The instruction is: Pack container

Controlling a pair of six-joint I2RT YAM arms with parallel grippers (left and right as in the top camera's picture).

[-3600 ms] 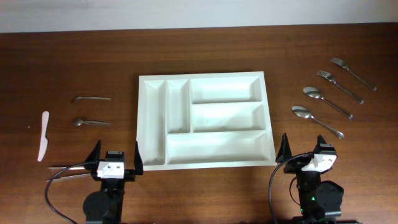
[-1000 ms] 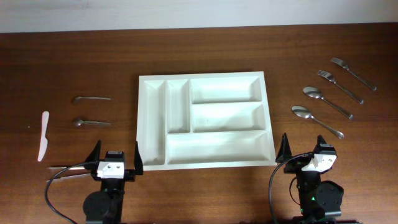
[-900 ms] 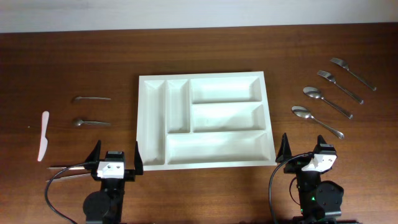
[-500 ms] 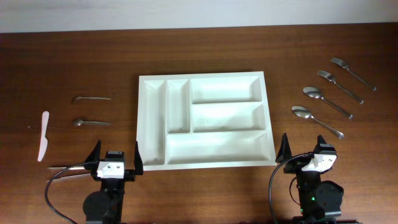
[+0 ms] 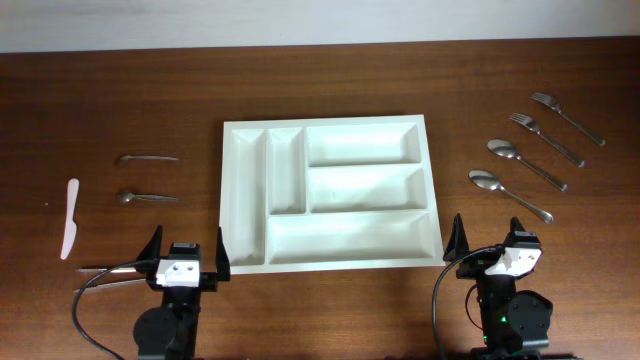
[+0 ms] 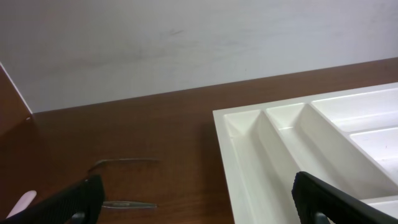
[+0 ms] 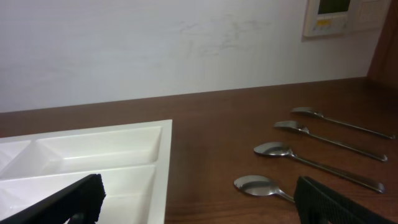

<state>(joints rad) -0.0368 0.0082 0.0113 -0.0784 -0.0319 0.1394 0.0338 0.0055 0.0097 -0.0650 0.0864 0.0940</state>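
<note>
While left claw (image 5: 188, 240) and right claw (image 5: 488, 240) gape empty, container (image 5: 330, 124) lies centred — cutlery (image 5: 487, 181) well apart either side.

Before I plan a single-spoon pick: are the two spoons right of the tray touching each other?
Apart. The overhead view shows bare tabletop between the nearer spoon and the farther spoon along their whole length.

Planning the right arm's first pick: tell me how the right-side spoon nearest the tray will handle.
The spoon looks like polished metal, so it is probably stiff and slippery. It lies low on the table, so a push would likely slide or pivot it, not roll it.
</note>
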